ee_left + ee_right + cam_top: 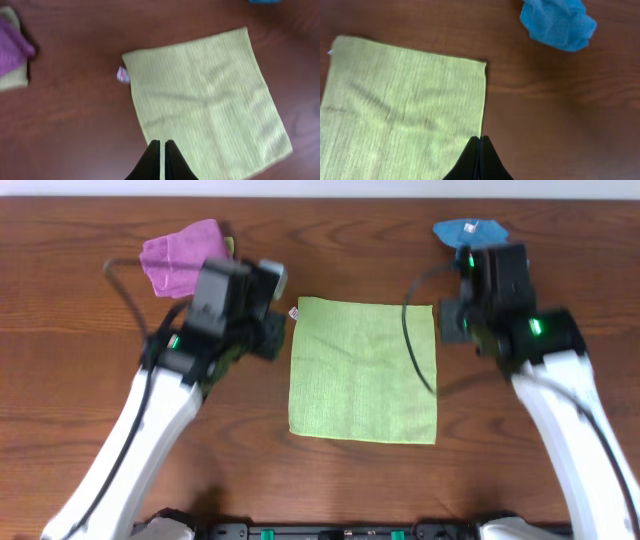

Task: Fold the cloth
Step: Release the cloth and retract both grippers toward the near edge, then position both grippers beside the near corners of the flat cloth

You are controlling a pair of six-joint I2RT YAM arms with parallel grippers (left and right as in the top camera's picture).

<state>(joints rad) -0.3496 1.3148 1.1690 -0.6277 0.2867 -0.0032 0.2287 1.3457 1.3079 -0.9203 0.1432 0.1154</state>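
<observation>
The cloth lies flat and square mid-bench, its left edge just beside the left jaws and its right edge just beside the right jaws, both pairs pressed together and empty.

The scene was lit evenly and brightly from above. Only soft shadows were thrown on the table. The left gripper was smeared by blur overhead, and the left wrist view was rendered kinda soft.

Lime-green square cloth, soft terry texture, spread flat and unfolded, mid-table, small tag at one corner
</observation>
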